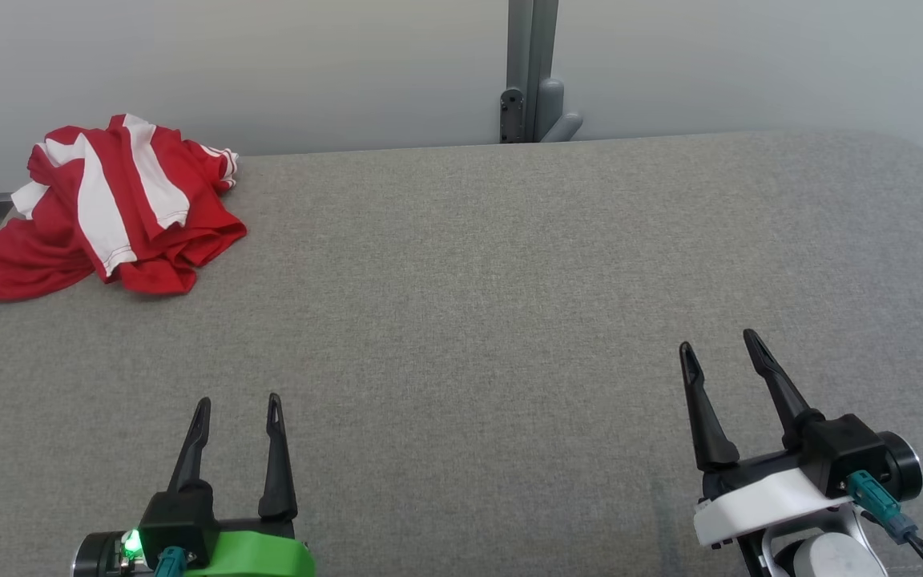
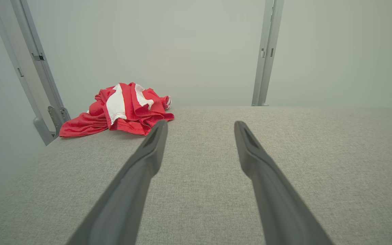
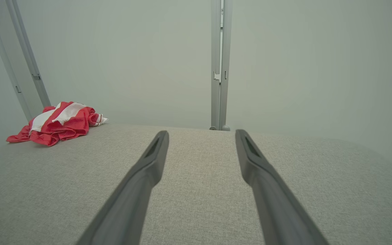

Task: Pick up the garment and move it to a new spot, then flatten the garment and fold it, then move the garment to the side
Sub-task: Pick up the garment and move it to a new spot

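Now, garment: a red garment (image 1: 109, 208) with broad white stripes is seen crumpled in a loose heap, neither flattened nor folded.
Garment position: it is laid on the far left corner of the grey padded surface (image 1: 469, 280). Its red hem is spread toward the left edge and a white-trimmed cuff is turned toward the back edge.
Garment contact: it is touched by neither gripper and lies well apart from both.
Left gripper: the left gripper (image 1: 239, 399) is found at the lower left of the head view. Its two dark fingers (image 1: 277, 465) are spread apart, bare fabric is seen between them, and nothing is held.
Left gripper base: a green mount (image 1: 257, 553) and a lit green lamp (image 1: 131, 541) are seen there.
Left wrist view: the heap is seen ahead and to the left, just beyond the left fingertip in that view.
Right gripper: the right gripper (image 1: 717, 340) is placed at the lower right of the head view. Its jaws are likewise parted and empty, and the fingers are tilted slightly leftward.
Right gripper base: a white mount (image 1: 758, 501) and a teal connector (image 1: 870, 490) with a dark cable are seen.
Right wrist view: the heap is seen far off to the left, near the back corner.
Surface: the padding is woven grey cloth, with rounded far corners.
Backdrop: a pale wall (image 1: 269, 64) is seen behind, with a grey upright post (image 1: 532, 72) at the middle of the back edge. A second grey post (image 2: 43, 75) is seen beside the heap in the left wrist view.
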### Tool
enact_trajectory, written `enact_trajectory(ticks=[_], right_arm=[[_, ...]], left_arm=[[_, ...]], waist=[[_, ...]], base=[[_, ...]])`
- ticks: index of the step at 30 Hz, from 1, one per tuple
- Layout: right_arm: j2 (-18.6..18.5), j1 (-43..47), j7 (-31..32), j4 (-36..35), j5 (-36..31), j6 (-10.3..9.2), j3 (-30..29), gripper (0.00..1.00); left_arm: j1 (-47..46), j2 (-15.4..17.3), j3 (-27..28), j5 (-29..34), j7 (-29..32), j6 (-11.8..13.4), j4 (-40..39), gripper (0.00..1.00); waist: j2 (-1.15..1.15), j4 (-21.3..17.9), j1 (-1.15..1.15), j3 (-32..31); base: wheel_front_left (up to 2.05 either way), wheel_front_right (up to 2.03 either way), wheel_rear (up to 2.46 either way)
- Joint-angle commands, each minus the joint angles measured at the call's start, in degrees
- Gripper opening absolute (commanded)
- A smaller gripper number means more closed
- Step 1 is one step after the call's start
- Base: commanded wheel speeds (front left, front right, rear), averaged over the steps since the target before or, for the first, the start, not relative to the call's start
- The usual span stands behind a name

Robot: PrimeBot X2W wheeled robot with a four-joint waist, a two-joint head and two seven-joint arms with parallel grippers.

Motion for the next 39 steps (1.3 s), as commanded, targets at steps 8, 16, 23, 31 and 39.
enact_trajectory(ticks=[8,16,23,31,39], right_arm=[[-0.2,0.6,-0.2,0.4,0.8,0.0,-0.2,1.0],[-0.2,0.8,-0.2,0.5,1.2,0.0,-0.2,1.0],[-0.2,1.4,-0.2,0.1,1.5,0.0,0.2,1.0],[-0.2,1.9,-0.2,-0.2,1.6,0.0,0.3,1.0],[-0.2,1.1,-0.2,0.5,1.7,-0.01,2.1,1.0]], left_arm=[[0.0,0.4,0.1,-0.1,0.0,0.2,0.2,1.0],[-0.7,0.4,0.0,0.0,0.0,0.0,0.5,1.0],[-0.5,0.4,0.8,0.5,0.0,0.2,0.5,1.0],[1.4,0.3,2.9,0.7,0.0,-0.5,0.4,1.0],[3.2,0.3,4.9,0.6,0.0,-0.1,-1.1,1.0]], waist=[[0.0,0.3,0.0,-0.1],[0.0,4.4,0.0,-0.2],[0.0,13.8,0.0,-0.5],[0.0,25.3,0.0,-0.8],[0.0,28.9,0.0,-0.6]], base=[[0.0,0.0,0.0],[0.0,0.0,0.0],[0.0,0.0,0.0],[0.0,0.0,0.0],[0.0,0.0,0.0]])
